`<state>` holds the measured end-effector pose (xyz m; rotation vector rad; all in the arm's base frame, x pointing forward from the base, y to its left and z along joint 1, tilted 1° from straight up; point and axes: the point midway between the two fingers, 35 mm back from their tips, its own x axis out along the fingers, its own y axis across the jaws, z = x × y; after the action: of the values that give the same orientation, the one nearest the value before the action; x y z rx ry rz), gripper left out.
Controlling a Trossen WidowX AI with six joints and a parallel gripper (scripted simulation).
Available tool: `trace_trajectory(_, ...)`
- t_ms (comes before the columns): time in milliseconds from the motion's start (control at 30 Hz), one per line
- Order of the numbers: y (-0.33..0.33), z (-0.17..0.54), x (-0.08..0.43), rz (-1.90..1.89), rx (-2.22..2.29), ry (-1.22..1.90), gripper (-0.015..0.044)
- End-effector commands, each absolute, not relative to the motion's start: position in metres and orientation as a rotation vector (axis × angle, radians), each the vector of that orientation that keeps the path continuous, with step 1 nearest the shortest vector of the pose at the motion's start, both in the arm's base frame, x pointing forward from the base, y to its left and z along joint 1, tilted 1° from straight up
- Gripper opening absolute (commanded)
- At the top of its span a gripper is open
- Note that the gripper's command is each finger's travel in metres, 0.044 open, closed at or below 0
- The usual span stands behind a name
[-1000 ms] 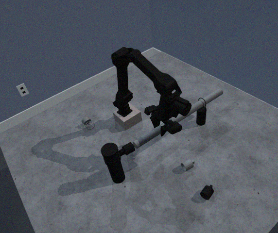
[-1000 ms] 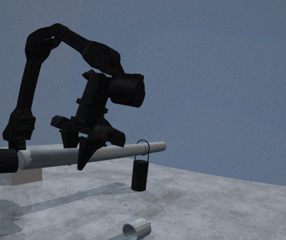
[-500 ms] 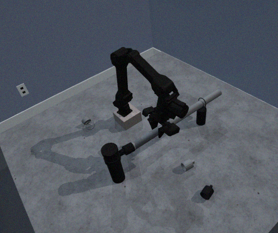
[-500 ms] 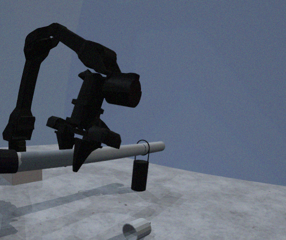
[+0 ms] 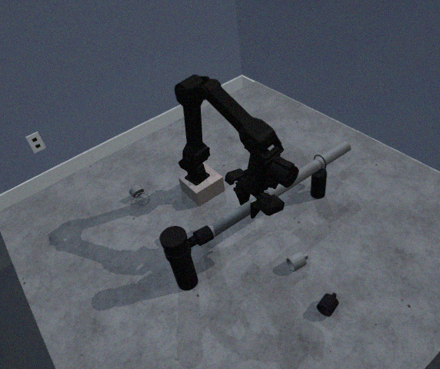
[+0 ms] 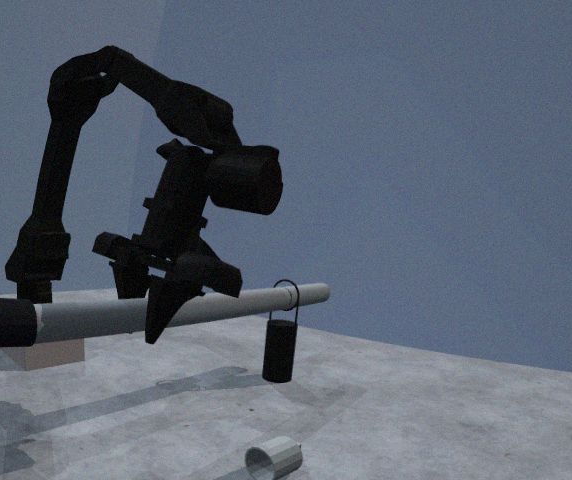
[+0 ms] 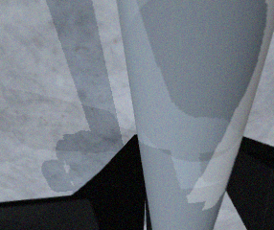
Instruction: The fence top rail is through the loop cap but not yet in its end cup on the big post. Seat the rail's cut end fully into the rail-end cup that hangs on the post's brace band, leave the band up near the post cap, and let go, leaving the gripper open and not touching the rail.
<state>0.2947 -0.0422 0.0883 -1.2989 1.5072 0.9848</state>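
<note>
The grey rail [image 5: 231, 220] [image 6: 90, 319] [image 7: 190, 129] runs nearly level from the big post to the small post. Its near end meets the mouth of the black rail-end cup [image 5: 203, 235] [image 6: 9, 322]; how deep it sits inside is hidden. The cup is up beside the cap of the big black post [image 5: 184, 271]. The rail's far part passes through the thin loop [image 5: 325, 161] [image 6: 297, 304] on top of the small black post [image 5: 318, 185] [image 6: 279, 353]. My gripper [image 5: 248, 205] [image 6: 141, 317] [image 7: 172, 137] is shut on the rail between cup and loop, one finger on each side.
A pale block [image 5: 202, 191] [image 6: 59, 353] carries the arm's base. A silver cup-shaped fitting [image 5: 298, 260] [image 6: 285, 457] and a black fitting [image 5: 327, 304] lie on the floor in front of the rail. A small fitting with a ring [image 5: 135, 192] lies left of the base.
</note>
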Motion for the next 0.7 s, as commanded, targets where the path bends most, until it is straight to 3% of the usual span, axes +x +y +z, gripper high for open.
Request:
trace_trajectory(0, -0.0451, 0.0902, 0.2944, 0.976, -1.309, 1.512, 0.0000)
trace_trajectory(667, -0.0422, 0.0884, 0.2947, 0.985, -1.299, 1.507, 0.0000)
